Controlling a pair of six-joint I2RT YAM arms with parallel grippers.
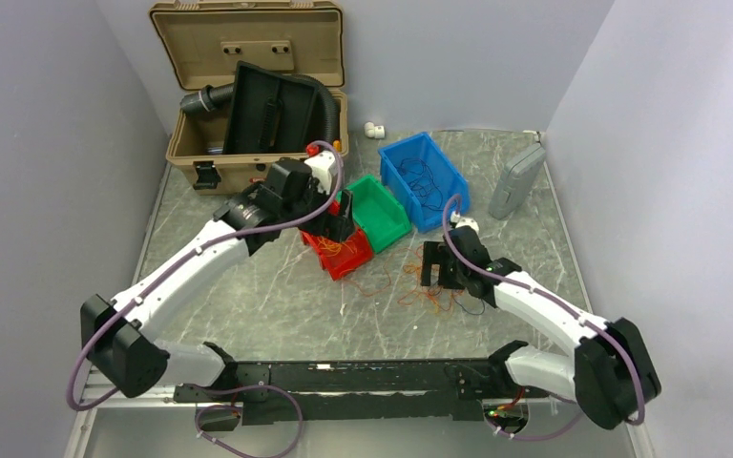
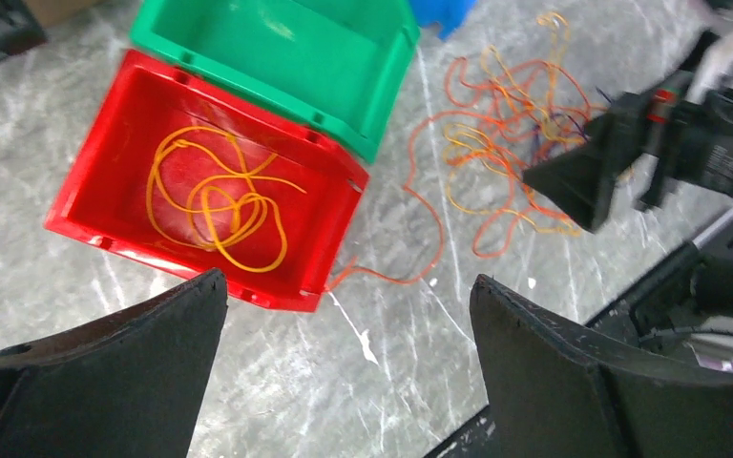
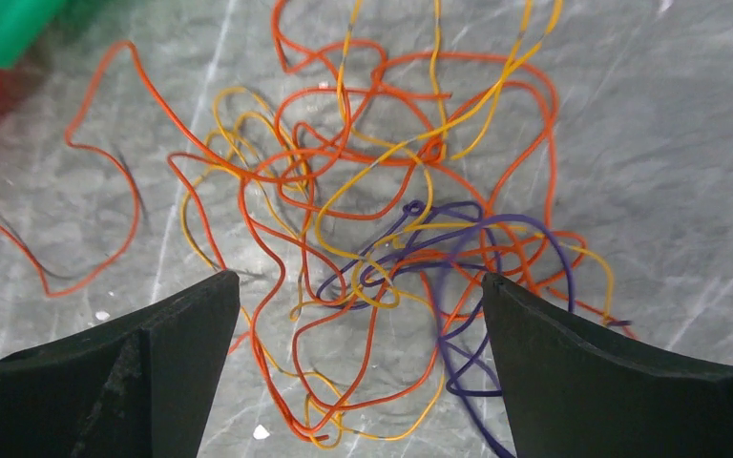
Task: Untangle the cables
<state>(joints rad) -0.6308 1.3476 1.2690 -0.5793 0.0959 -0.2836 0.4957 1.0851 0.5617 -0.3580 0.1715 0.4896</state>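
You've got cables in orange, yellow-orange and purple, tangled on a grey bench marbled with white veins. Your red bin shows yellow-orange loops inside; the green bin is plain green and the blue bin has dark strands. The left tool and right tool are black, and the case is tan.

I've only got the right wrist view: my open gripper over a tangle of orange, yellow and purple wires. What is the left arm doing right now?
Observer: The left gripper hovers open by the red bin, holding nothing.
Operator: Is anything in that bin?
Observer: Yes, one yellow-orange cable lies looped on its floor, alone.
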